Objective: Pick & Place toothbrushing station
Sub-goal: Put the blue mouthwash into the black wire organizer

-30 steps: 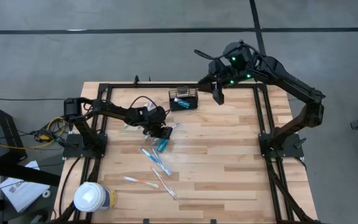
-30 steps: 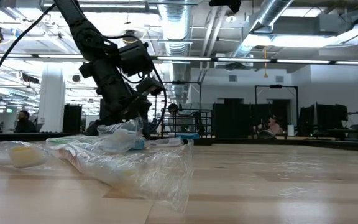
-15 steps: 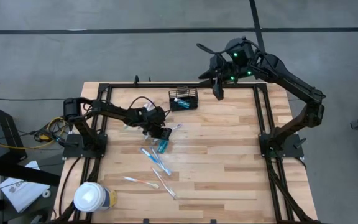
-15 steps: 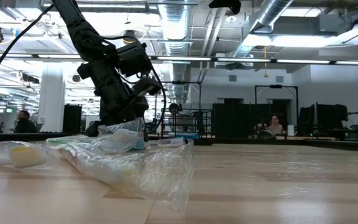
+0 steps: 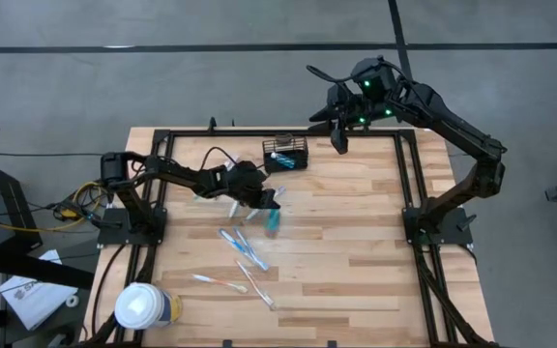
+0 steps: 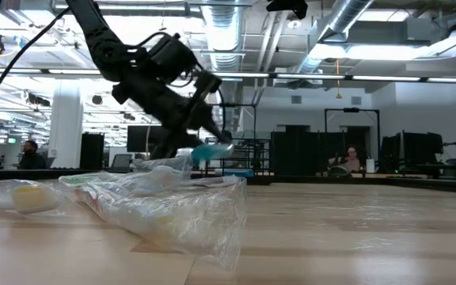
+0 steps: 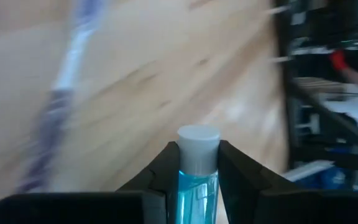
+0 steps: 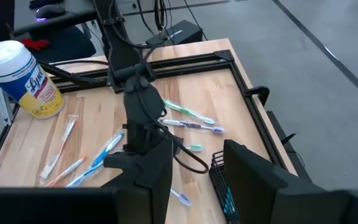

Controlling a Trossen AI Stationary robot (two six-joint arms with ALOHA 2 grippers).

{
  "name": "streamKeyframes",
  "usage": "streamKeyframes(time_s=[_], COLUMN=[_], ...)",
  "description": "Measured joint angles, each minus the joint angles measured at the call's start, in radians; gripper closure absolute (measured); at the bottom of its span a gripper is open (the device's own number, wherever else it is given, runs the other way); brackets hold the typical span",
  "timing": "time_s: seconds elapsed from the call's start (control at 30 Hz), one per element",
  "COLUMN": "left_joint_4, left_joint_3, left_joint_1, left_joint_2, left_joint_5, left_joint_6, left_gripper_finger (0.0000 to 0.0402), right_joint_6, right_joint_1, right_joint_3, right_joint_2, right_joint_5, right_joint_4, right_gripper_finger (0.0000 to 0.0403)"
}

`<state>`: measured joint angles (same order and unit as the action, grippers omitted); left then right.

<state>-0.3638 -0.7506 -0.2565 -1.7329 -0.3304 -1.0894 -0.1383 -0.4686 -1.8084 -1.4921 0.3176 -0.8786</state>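
Note:
The black wire-mesh basket (image 5: 285,153) stands on the table's far side, holding something white and teal. My left gripper (image 5: 265,201) hangs over the middle of the table, near-left of the basket, shut on a teal toothpaste tube (image 5: 273,220) with a white cap (image 7: 197,139). Several toothbrushes (image 5: 245,249) lie flat on the wood nearer the front. My right gripper (image 5: 339,141) is raised above the far right of the table, beside the basket; its fingers (image 8: 160,174) stand open with nothing between them. My left gripper pinches the tube's teal body (image 7: 197,186) between its two fingers, just behind the white cap. The tube lies along the fingers, and the cap sticks out past their tips. In the low view the tube (image 6: 210,149) hangs clear of the table.
A white-lidded yellow-blue cup (image 5: 144,306) stands at the near left corner. Clear plastic-wrapped items (image 6: 157,202) lie close in front of the low camera. A black frame (image 5: 409,208) runs along the table's edges. Bare wood (image 5: 356,251) lies right of the toothbrushes.
My left gripper has risen from the table and tipped its fingers upward, shifting a little toward the table's right. The teal tube, which lay on the wood, is now lifted clear in its fingers.

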Motion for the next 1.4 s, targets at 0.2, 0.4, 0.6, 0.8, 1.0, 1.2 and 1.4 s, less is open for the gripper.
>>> streamKeyframes(time_s=[0.2, 0.4, 0.6, 0.8, 1.0, 1.2, 1.4], left_joint_4=[-0.182, -0.305, -0.312, -0.381, -0.520, -0.562, -0.575], left_joint_3=[0.000, -0.002, -0.003, -0.003, -0.016, -0.094, -0.163], left_joint_1=[0.000, -0.005, -0.040, -0.117, -0.178, -0.206, -0.217], left_joint_2=[0.009, 0.120, 0.244, 0.275, 0.191, 0.038, -0.100], left_joint_5=[0.003, 0.221, 0.364, 0.421, 0.408, 0.355, 0.307], left_joint_6=[-0.044, 0.228, 0.487, 0.641, 0.673, 0.741, 0.804], left_gripper_finger=[0.0326, 0.0326, 0.0326, 0.0326, 0.0326, 0.0327, 0.0328], right_joint_6=[0.000, 0.000, 0.000, 0.043, 0.084, 0.108, 0.113], right_joint_1=[0.000, 0.001, 0.001, 0.001, -0.001, -0.021, -0.034], right_joint_3=[0.000, 0.000, 0.000, 0.000, 0.000, 0.000, 0.000], right_joint_2=[0.000, 0.000, 0.000, 0.000, 0.000, 0.000, 0.000], right_joint_5=[0.000, 0.000, 0.000, 0.016, 0.019, 0.018, 0.018], right_joint_4=[0.004, 0.005, 0.031, 0.075, 0.112, 0.124, 0.123], right_gripper_finger=[0.0269, 0.0269, 0.0269, 0.0269, 0.0269, 0.0269, 0.0269])
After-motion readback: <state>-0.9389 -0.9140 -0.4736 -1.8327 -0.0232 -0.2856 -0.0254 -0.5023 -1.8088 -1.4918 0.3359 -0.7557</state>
